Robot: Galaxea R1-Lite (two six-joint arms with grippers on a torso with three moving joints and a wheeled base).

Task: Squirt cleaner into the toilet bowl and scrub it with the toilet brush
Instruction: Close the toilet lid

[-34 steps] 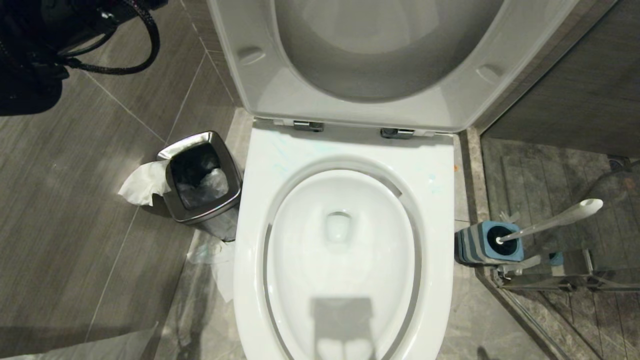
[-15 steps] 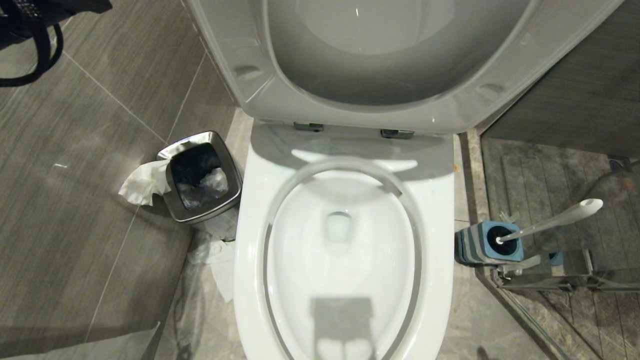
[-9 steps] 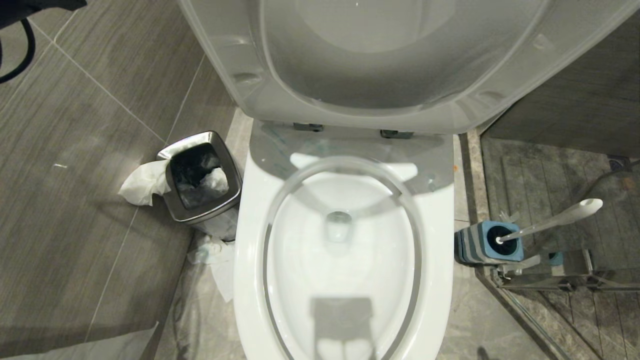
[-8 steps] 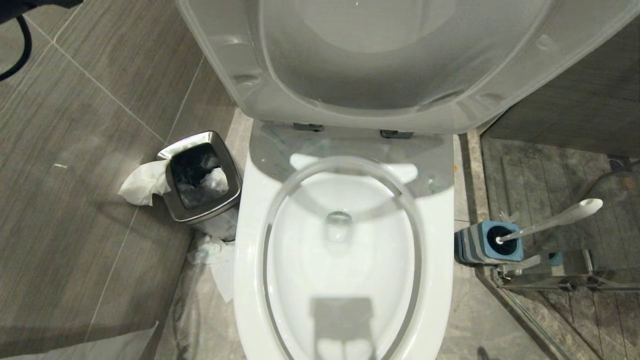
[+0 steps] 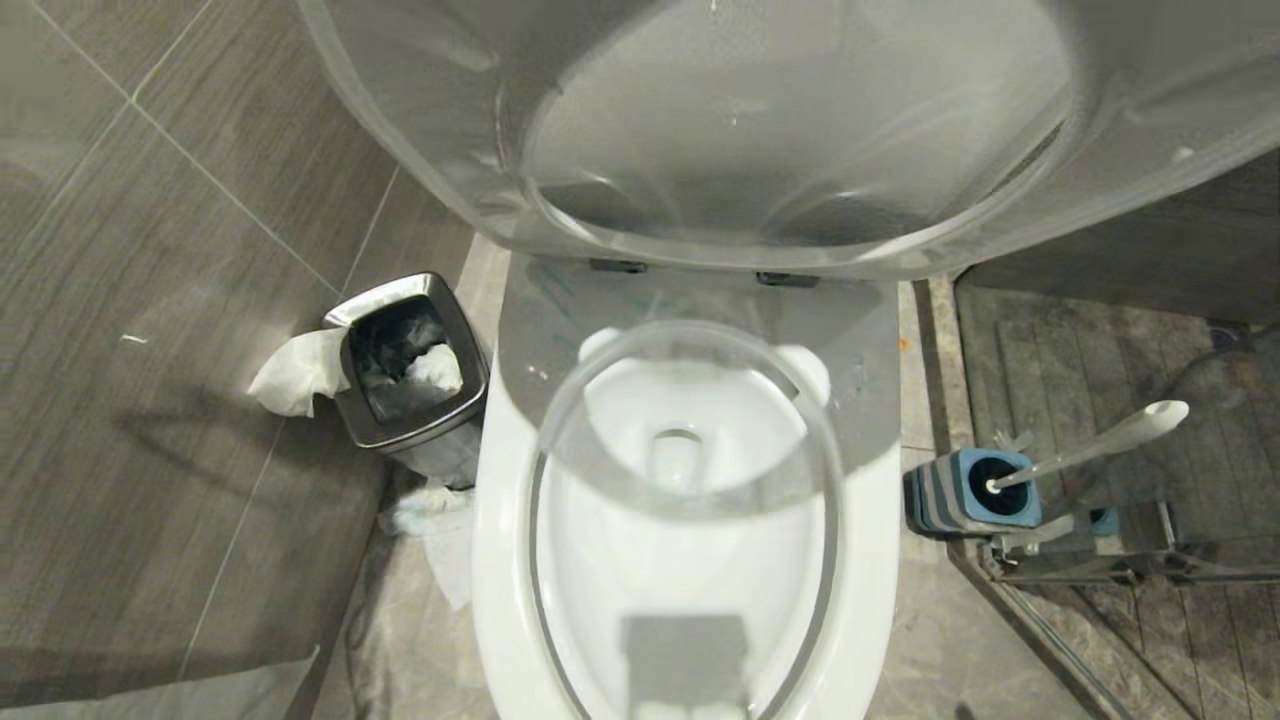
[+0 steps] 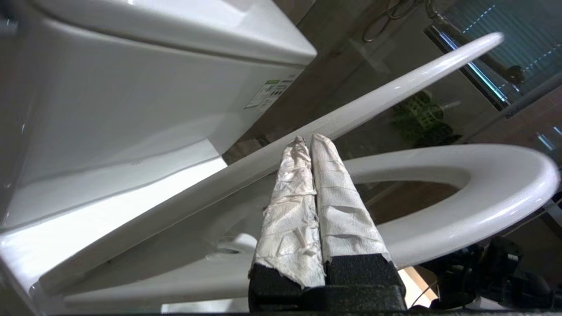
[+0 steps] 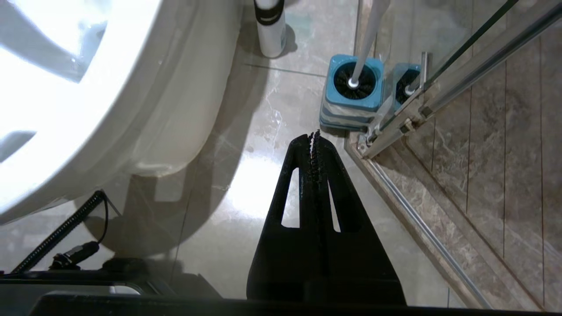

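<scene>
The white toilet bowl [image 5: 680, 560] fills the middle of the head view. Its seat and lid [image 5: 780, 130] lean forward over it, casting a ring shadow on the back of the bowl. Faint turquoise cleaner streaks [image 5: 548, 290] mark the porcelain behind the bowl. The toilet brush [image 5: 1100, 445] stands in its blue holder [image 5: 960, 495] to the right of the toilet. In the left wrist view my left gripper [image 6: 307, 139], paper-wrapped and shut on nothing, has its tips at the lid [image 6: 386, 90] above the seat ring [image 6: 491, 193]. My right gripper [image 7: 314, 134] hangs shut over the floor near the holder [image 7: 353, 94].
A square steel bin [image 5: 410, 360] with tissue [image 5: 295, 370] hanging out stands left of the toilet. More paper lies on the floor beside it. A glass shower door and its rail [image 5: 1100, 565] run behind the brush holder. A white bottle with a black band [image 7: 268, 26] stands by the toilet's base.
The seat and lid have tipped further forward over the bowl and their shadow has spread across it. The left arm has left the head view's top left corner. The camera has shifted slightly.
</scene>
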